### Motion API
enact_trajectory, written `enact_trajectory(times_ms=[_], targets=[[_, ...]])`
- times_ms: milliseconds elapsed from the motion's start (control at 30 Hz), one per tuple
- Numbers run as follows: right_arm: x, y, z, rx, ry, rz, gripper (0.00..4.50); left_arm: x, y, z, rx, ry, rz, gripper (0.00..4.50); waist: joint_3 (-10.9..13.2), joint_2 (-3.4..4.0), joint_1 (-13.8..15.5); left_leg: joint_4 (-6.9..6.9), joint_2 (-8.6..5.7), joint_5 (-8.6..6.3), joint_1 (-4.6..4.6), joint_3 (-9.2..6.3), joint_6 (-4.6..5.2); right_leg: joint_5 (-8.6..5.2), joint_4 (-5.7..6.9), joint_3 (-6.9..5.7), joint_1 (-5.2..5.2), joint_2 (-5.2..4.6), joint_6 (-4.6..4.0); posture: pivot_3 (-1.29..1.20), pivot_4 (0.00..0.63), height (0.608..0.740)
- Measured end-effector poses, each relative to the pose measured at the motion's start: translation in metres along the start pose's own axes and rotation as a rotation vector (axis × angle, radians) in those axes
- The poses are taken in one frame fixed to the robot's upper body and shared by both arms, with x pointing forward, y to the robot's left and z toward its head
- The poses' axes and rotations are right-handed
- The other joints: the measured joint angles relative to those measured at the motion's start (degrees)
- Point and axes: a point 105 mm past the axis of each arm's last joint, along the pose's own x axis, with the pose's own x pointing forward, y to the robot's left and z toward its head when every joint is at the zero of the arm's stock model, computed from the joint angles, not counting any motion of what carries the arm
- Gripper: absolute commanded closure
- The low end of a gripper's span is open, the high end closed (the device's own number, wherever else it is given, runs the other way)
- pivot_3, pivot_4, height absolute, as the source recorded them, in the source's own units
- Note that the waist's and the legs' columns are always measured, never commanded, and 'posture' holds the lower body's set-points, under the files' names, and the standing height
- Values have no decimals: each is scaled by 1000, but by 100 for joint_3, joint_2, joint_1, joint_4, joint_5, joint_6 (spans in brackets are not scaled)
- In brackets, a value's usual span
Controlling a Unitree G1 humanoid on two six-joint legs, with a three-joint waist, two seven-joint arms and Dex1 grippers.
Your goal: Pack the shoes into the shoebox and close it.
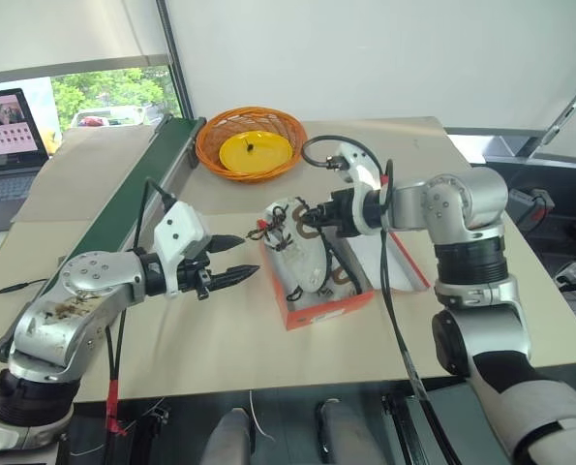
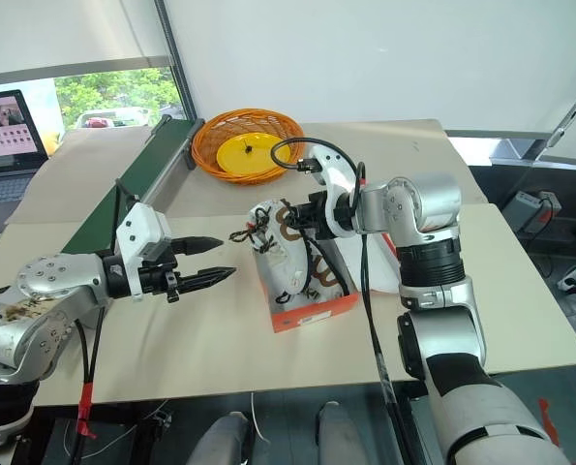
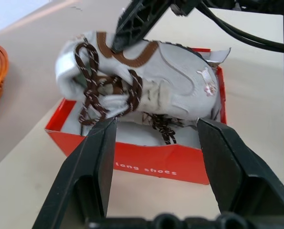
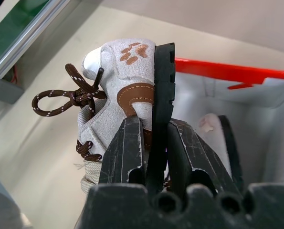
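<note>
1. The right hand [image 4: 153, 143] is clamped narrowly on the heel end of one shoe [image 2: 273, 237], one finger on the sole's edge and the other on the cream side with the brown patch. I judge this a thin edge grip, so the wrist should turn slowly.

2. That shoe hangs tilted over the shoebox [image 2: 312, 312], heel raised toward 12 o'clock, its dark laces [image 2: 247, 232] dangling out past the box wall toward 9 o'clock.

3. In the right wrist view a second shoe [image 4: 213, 136] lies inside the white-lined box beside the held one. The step in hand, as I read it, is seating the held shoe next to it, lying on its side along the box's length.

4. Bring the toe down first against the near wall, then lower the heel; release only once the sole rests inside.

5. Loose laces may catch on the rim, so tuck them in before closing.

6. The left hand [image 1: 231, 260] hovers wide and empty at 9 o'clock of the box, over the desk [image 1: 220, 339]. It could steady the near wall, since the light cardboard may slide.
</note>
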Motion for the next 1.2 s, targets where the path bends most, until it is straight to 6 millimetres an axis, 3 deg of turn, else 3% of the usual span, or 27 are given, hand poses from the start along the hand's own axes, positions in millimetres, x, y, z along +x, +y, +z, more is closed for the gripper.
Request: enact_trajectory(times_ms=[300, 433, 600, 733, 800, 1100, 1200], targets=[[18, -25, -32, 67, 23, -54, 4150, -4, 4, -1, 13, 28, 0, 1660, 0, 0, -27, 0, 0, 0, 4, 0, 0, 0, 2, 0, 1, 1, 0, 0, 150, 740], [29, -26, -38, 72, 23, -47, 4150, -4, 5, 0, 19, 28, -1, 1660, 0, 0, -25, 0, 0, 0, 6, 1, 0, 0, 3, 1, 4, 1, 0, 0, 150, 740], [41, -28, -41, -52, 35, -100, 4150, -4, 5, 1, 21, 25, 1, 1660, 0, 0, -16, 1, 0, 0, 20, 1, 0, 0, 4, 1, 17, 1, 0, 0, 150, 740], [61, -29, -49, -245, 59, -161, 4150, -1, 6, 5, 24, 5, 8, 1660, -6, -4, -24, 1, 0, 0, 73, 2, -1, -11, 2, 1, 70, 2, 18, 0, 150, 740], [66, -31, -50, -319, 60, -189, 3210, 0, 5, 5, 22, 4, 6, 1555, -6, -4, -26, 1, 2, 0, 122, 1, -1, -27, -5, 0, 121, 3, 43, 0, 150, 740], [61, -46, -44, -521, 63, -316, 386, 2, 6, 10, 34, -9, 10, 1555, -7, -5, 120, 1, 2, 2, 163, -7, 3, -40, -18, -6, 169, 3, 44, 0, 150, 740], [54, -44, -47, -466, 70, -292, 386, 5, 5, 13, 43, -17, -4, 1555, -7, -5, 124, 0, 0, 1, 115, -5, 1, -41, -15, -2, 123, 0, 44, 0, 150, 740]])
